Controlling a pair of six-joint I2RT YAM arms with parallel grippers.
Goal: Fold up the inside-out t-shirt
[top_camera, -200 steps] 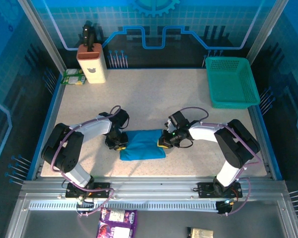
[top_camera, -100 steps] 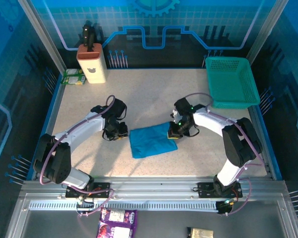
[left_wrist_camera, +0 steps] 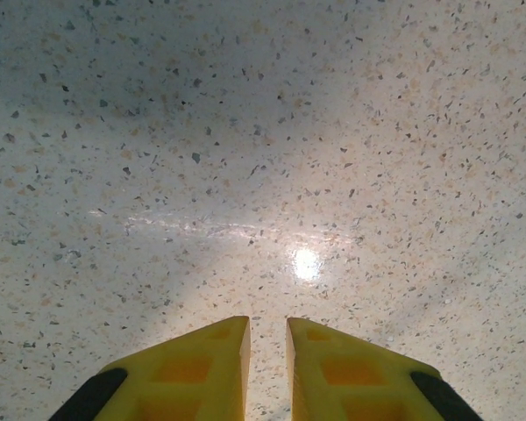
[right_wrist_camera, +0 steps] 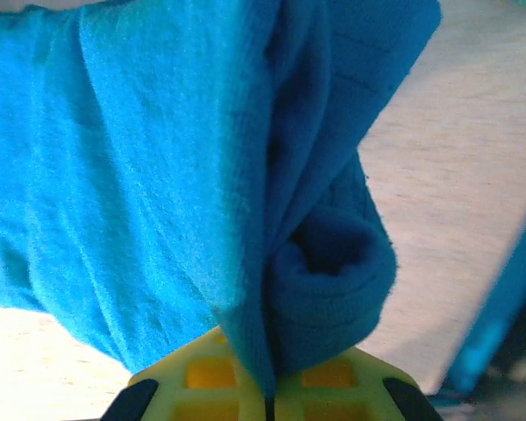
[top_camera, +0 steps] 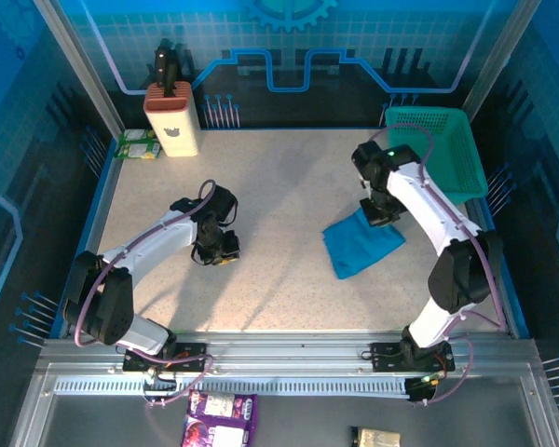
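While the right gripper point(top_camera: 383, 217) pinched a bunched edge of the inside-out t-shirt point(top_camera: 363, 244) between its closed fingers, the rest of the blue cloth hung over the right part of the table point(top_camera: 279, 177), near the teal basket point(top_camera: 438, 154). Well apart, the left gripper point(left_wrist_camera: 267, 329) hovered over bare speckled tabletop, its yellow fingers point(left_wrist_camera: 212, 360) parted by a narrow gap and holding nothing.
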